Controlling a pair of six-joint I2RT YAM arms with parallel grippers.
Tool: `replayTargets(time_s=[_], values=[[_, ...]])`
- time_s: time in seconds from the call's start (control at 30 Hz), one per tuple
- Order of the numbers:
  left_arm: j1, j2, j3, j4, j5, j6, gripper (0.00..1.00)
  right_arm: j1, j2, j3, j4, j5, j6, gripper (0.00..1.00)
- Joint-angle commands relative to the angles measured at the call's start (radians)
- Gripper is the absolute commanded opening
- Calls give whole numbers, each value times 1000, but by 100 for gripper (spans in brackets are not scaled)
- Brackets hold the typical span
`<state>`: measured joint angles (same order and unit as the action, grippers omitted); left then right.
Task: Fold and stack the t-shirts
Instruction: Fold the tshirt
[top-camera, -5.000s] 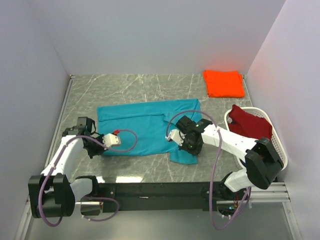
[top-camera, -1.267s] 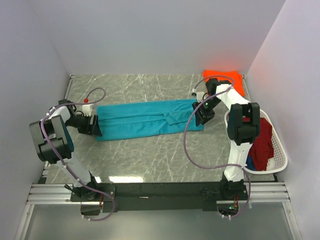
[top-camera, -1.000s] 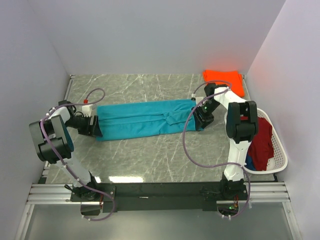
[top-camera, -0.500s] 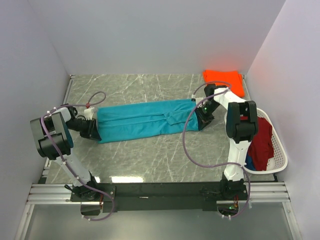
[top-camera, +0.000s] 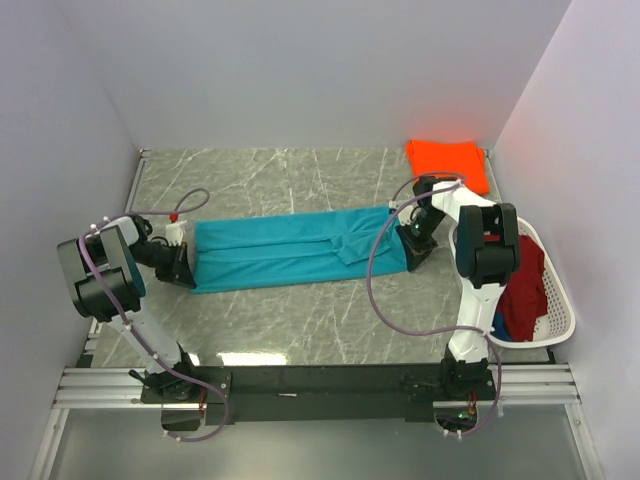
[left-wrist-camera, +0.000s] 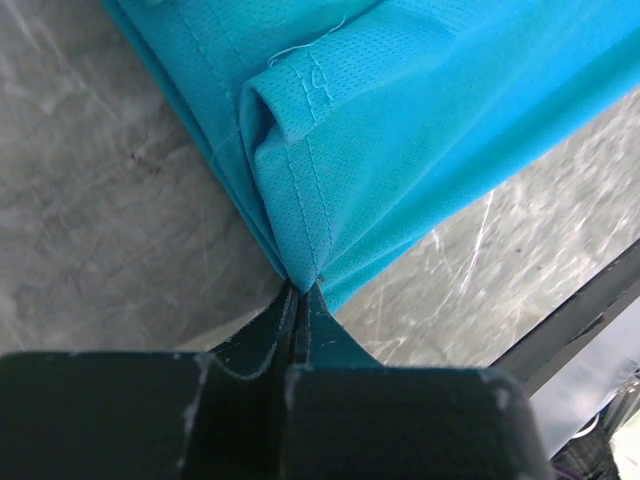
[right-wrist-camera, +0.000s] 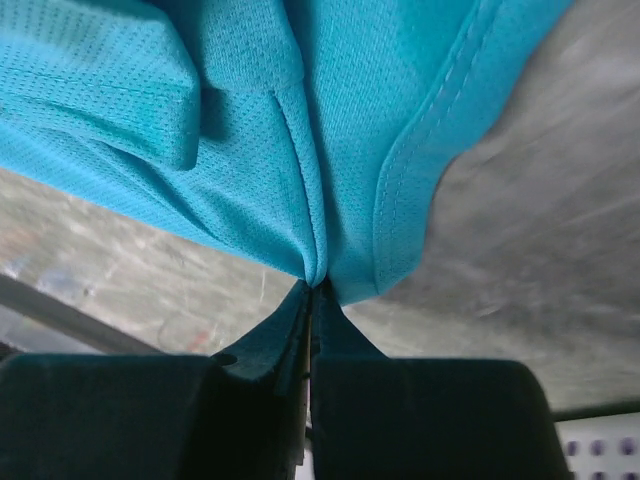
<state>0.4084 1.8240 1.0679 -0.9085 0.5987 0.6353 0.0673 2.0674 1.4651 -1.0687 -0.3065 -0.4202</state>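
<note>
The teal t-shirt lies folded into a long narrow band across the middle of the table. My left gripper is shut on its left end, pinching the hemmed corner between the fingertips. My right gripper is shut on its right end, pinching the cloth. A folded orange t-shirt lies at the far right corner. A dark red t-shirt fills the white basket, with a bit of blue cloth under it.
The white laundry basket stands at the right edge beside the right arm. Grey walls close in the table on the left, back and right. Cables loop from both arms over the table surface.
Five seconds ago the teal shirt lay wider and both grippers were at its near edge. Now it is a narrow band, held at both ends; in the last second it shifted slightly nearer.
</note>
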Motion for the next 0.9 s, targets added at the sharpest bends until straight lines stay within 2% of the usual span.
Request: replayTargets(time_s=[0.0, 0.03, 0.07, 0.1, 0.13, 0.17, 0.2, 0.27, 0.4, 0.5, 0.53, 0.7, 0.73, 0.83, 0.87], values=[[15, -45, -17, -10, -86, 63, 1, -4, -75, -41, -51, 61, -41, 0], [13, -45, -20, -16, -79, 72, 1, -1, -78, -49, -65, 44, -48, 0], [15, -46, -20, -24, -68, 85, 1, 5, -93, -54, -71, 32, -49, 6], [13, -54, -17, -33, -51, 96, 15, 12, -102, -61, -76, 17, -52, 14], [15, -61, -19, -44, -24, 107, 23, 12, -118, -60, -86, -17, -49, 26], [15, -72, -17, -47, -7, 115, 31, 12, -124, -54, -94, -32, -45, 28], [15, -100, -14, -52, 12, 121, 43, 14, -128, -31, -102, -49, -40, 31], [15, -135, 16, -62, 64, 129, 49, 11, -141, -2, -132, -84, -28, 36], [6, -216, 125, -60, 156, 126, 50, 11, -184, 89, -145, -144, -3, 37], [-80, -253, 168, -14, 200, 67, 48, 12, -164, 164, -168, -221, 38, 35], [-153, -262, 170, 14, 210, 35, 47, 12, -146, 179, -165, -241, 50, 35], [-380, -305, 104, 340, 277, -327, 47, 17, -112, 196, -91, -313, 155, 36], [-470, -301, 96, 380, 283, -370, 47, 16, -95, 195, -74, -336, 165, 36], [-622, -289, 35, 629, 288, -621, 48, 28, -73, 175, -28, -362, 216, 37], [-657, -267, 21, 681, 286, -757, 48, 32, -69, 164, -17, -359, 227, 37]])
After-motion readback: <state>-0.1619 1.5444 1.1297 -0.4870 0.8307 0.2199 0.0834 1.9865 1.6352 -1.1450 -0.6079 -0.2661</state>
